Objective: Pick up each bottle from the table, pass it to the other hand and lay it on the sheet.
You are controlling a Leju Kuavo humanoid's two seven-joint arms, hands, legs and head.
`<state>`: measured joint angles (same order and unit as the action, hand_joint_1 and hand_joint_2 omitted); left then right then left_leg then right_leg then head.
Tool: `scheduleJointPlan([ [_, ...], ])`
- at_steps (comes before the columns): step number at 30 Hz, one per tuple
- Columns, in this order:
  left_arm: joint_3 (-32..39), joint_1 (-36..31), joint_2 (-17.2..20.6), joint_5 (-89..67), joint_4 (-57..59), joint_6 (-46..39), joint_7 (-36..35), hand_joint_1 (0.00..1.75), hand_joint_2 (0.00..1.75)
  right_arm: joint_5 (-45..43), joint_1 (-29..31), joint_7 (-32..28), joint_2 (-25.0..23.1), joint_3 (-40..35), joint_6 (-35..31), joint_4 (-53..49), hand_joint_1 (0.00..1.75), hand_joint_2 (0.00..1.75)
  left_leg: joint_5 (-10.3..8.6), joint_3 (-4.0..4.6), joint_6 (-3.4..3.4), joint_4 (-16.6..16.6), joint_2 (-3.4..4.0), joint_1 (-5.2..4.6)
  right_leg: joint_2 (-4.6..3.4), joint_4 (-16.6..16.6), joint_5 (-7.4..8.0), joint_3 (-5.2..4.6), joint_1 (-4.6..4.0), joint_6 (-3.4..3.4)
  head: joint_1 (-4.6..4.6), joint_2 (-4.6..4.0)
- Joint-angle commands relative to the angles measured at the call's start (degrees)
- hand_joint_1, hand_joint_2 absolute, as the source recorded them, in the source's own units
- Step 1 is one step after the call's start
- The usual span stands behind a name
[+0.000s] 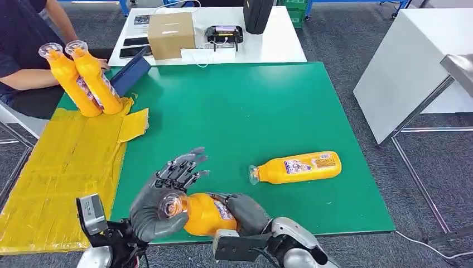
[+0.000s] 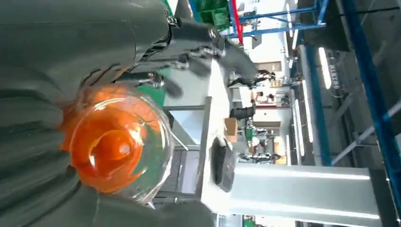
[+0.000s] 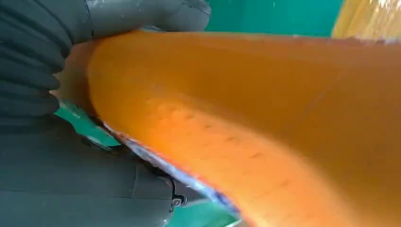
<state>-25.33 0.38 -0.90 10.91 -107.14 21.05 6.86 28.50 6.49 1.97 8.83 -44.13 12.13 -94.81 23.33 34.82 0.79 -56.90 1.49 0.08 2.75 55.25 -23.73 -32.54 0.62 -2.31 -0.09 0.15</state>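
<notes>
Currently the right hand [image 1: 248,212] grips an orange bottle [image 1: 203,213] around its body, fingers wrapped on it, holding it on its side above the near edge of the green table [image 1: 251,111] with the clear cap pointing toward the robot's left. At the cap end sits the left hand [image 1: 162,201]: its palm and thumb cup the cap, while its dark fingers [image 1: 184,167] are spread and extended forward, not closed on the bottle. Left wrist view shows the cap [image 2: 116,144] close against the grey palm, fingers [image 2: 198,45] apart beyond it. Right wrist view shows the bottle body [image 3: 265,123] pressed against the grey thumb and palm. A second orange bottle [image 1: 295,167] lies on its side on the table, to the right of the hands and apart from them. Two more bottles [image 1: 83,78] stand tilted at the far end of the yellow sheet [image 1: 61,167], which covers the table's left side. A person's arm [image 1: 33,78] rests just behind them.
</notes>
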Motion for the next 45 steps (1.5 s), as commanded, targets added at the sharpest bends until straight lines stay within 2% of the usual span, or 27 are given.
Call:
scheduleJointPlan([
  [1,-3.4,-3.0,0.4,-1.8,3.4,-0.2,0.5,1.75,1.75,0.6,3.1,-0.2,-1.5,-4.8,0.4,6.9,1.75,1.75,0.04,-0.11,-0.04,0.0,-0.08,0.04,-0.13,-0.1,-0.04,0.15,-0.02,0.05,0.02,0.0],
  [15,-3.1,-3.0,0.0,-4.6,2.8,-0.7,1.8,1.75,1.75,0.6,2.9,-0.2,-1.7,-4.5,0.5,6.9,1.75,1.75,0.09,-0.14,-0.06,0.0,-0.1,0.04,-0.23,0.0,-0.08,0.17,-0.01,0.09,0.0,0.0],
  [16,-3.0,-3.0,-0.1,-4.9,2.9,-0.9,1.6,1.01,1.75,0.6,2.7,-0.2,-1.6,-4.4,0.5,6.7,1.75,1.75,0.05,-0.08,-0.04,0.0,-0.08,0.02,-0.16,0.0,-0.05,0.12,0.0,0.06,0.0,0.0],
  [17,-2.6,-2.7,-0.4,-4.6,2.8,-1.3,1.7,0.0,1.75,0.4,1.9,-0.9,-1.6,-3.9,-0.1,6.0,1.75,1.75,0.04,-0.06,-0.03,0.0,-0.1,0.03,-0.1,0.0,-0.04,0.1,-0.01,0.05,0.0,0.0],
  [18,-2.3,-2.5,-0.5,-4.7,2.7,-1.6,1.7,0.0,0.0,0.5,1.2,-1.4,-1.6,-3.5,-0.7,5.3,1.75,1.75,0.08,-0.16,-0.05,0.0,-0.16,0.03,-0.16,0.0,-0.1,0.2,0.0,0.08,0.0,0.0],
  [20,-0.3,-1.6,-1.4,-6.7,1.4,-4.5,1.8,0.0,0.0,1.0,-3.6,-3.8,-2.6,-0.1,-4.5,0.1,1.75,1.75,0.1,-0.16,-0.06,0.0,-0.22,0.04,-0.12,0.0,-0.14,0.23,0.0,0.08,0.0,0.0],
  [23,3.6,-0.1,-2.3,-8.4,0.2,-8.2,2.4,0.0,0.0,2.7,-10.8,-4.7,0.5,3.3,-10.6,-11.6,1.75,1.75,0.23,-0.23,-0.09,-0.1,-0.38,0.06,-0.12,0.1,-0.3,0.33,0.0,0.13,0.0,0.0],
  [24,5.3,-0.4,-1.8,-8.2,0.6,-9.3,2.6,0.0,1.75,3.5,-13.6,-6.0,0.3,5.0,-13.4,-15.4,1.75,1.75,0.31,-0.27,-0.1,-0.1,-0.5,0.07,-0.08,0.1,-0.41,0.39,0.0,0.14,0.0,0.0],
  [25,6.6,-0.7,-1.6,-10.5,1.1,-10.9,1.8,0.0,1.75,5.3,-15.4,-6.8,-0.1,6.2,-16.7,-17.6,1.75,1.75,0.09,0.07,-0.04,-0.1,-0.36,-0.01,0.15,0.1,-0.2,0.05,0.03,0.05,0.0,0.0],
  [29,9.0,-0.4,-2.1,-10.1,2.0,-10.8,1.7,0.0,1.75,5.5,-17.1,-6.8,-1.5,11.3,-22.4,-20.4,1.75,1.75,0.24,-0.08,-0.08,-0.1,-0.37,0.02,0.0,0.1,-0.3,0.21,0.03,0.1,0.02,0.0],
  [32,9.0,-0.2,-2.1,-10.3,1.8,-10.7,1.9,0.0,1.75,4.8,-16.4,-7.0,-2.0,12.5,-22.0,-19.5,1.75,1.75,0.08,0.18,-0.05,0.0,-0.22,0.03,0.04,0.0,-0.07,-0.13,-0.01,0.06,0.0,0.0],
  [34,8.5,-0.1,-1.9,-10.9,1.9,-10.5,2.0,0.0,1.75,9.6,-15.0,-5.6,-3.3,14.7,-22.9,-17.9,1.75,1.75,0.05,0.18,-0.02,0.0,-0.18,0.0,0.06,0.0,-0.04,-0.16,0.01,0.04,0.04,0.0],
  [45,5.2,-1.9,-1.7,-16.7,1.7,-10.7,3.2,0.0,1.75,5.9,-8.2,-2.7,-6.7,19.6,-18.8,-9.2,1.75,1.75,0.01,0.06,-0.01,0.0,-0.11,0.03,-0.11,-0.1,0.0,-0.03,-0.01,0.05,-0.02,0.0],
])
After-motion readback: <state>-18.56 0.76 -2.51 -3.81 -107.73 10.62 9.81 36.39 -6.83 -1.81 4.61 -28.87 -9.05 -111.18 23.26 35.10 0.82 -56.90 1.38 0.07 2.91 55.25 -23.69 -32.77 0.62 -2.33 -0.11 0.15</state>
